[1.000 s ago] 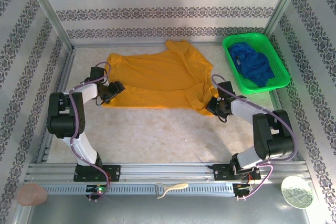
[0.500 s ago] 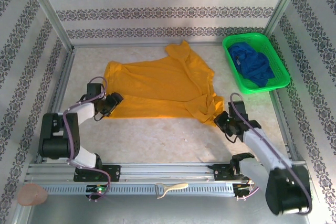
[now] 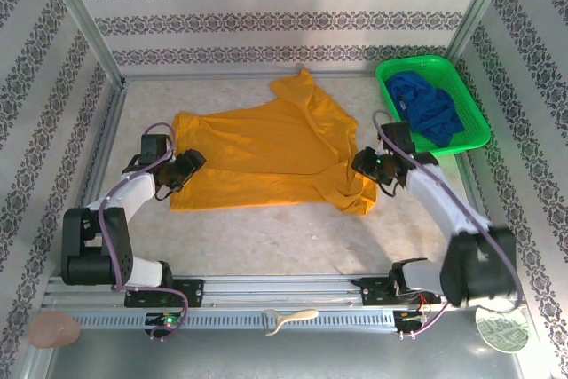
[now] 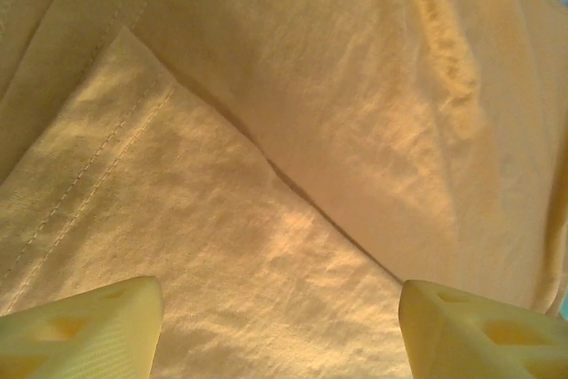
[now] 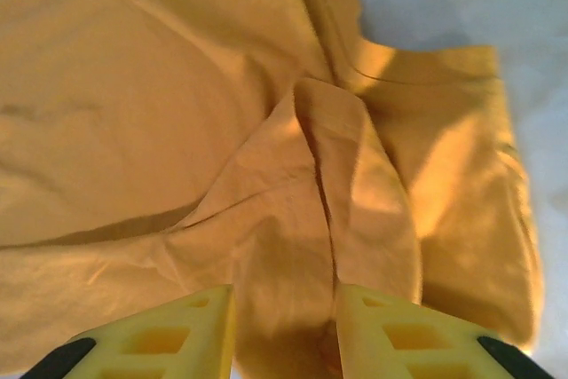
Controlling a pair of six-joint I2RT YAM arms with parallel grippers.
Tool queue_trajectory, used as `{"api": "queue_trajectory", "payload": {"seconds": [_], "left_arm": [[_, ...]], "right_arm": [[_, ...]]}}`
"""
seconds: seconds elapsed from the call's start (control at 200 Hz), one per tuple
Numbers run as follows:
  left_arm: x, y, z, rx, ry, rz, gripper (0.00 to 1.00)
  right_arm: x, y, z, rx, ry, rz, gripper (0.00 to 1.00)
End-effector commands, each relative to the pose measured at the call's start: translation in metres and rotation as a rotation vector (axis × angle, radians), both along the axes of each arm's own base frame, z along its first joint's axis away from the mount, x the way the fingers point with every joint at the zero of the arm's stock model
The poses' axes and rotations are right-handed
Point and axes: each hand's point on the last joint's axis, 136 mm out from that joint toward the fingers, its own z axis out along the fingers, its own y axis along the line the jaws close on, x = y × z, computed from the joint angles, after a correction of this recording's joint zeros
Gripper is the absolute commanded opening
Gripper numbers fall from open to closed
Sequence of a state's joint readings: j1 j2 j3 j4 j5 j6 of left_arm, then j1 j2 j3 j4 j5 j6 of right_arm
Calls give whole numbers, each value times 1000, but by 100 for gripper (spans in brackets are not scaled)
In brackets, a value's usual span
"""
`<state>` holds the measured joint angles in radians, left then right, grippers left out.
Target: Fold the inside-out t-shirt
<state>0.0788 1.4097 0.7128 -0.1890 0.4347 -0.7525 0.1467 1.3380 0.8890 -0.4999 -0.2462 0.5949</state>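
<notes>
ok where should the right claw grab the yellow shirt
The raised ridge on the t-shirt by its bunched sleeve, from above, with the right claw straddling it. It stands up off the flat cloth, so it can likely be pinched.

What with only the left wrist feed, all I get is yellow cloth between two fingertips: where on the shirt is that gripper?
Observer: The left gripper is at the mustard-yellow t-shirt's left edge, near its near corner, in the top view.
Operator: And the other arm?
Observer: The right gripper is at the shirt's right side, part open above a raised ridge of cloth.
Operator: Anything else on the table?
Observer: A green basket at far right holds a blue garment.
</notes>
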Motion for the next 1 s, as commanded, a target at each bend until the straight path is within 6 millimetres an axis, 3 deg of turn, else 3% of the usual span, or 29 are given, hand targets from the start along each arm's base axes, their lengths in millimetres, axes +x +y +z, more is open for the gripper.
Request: {"api": "queue_trajectory", "payload": {"seconds": [0.0, 0.185, 0.415, 0.59, 0.789, 0.884, 0.994], "left_arm": [[-7, -1, -21, -7, 52, -21, 70], [-7, -1, -45, -4, 103, -35, 71], [-7, -3, -55, -10, 118, -43, 70], [-6, -3, -59, -14, 126, -49, 70], [-5, -4, -60, -13, 127, -53, 70], [-5, -4, -62, -15, 132, -57, 70], [-6, -4, -65, -18, 139, -54, 70]], "right_arm": [[20, 22, -6, -10, -5, 152, 35], [43, 32, -35, -49, 62, 181, 30], [46, 20, -62, -132, 127, 159, 31], [46, 12, -71, -175, 152, 134, 32], [54, 16, -77, -169, 152, 159, 32], [60, 20, -77, -161, 149, 177, 24], [62, 22, -74, -155, 148, 193, 0]]}}
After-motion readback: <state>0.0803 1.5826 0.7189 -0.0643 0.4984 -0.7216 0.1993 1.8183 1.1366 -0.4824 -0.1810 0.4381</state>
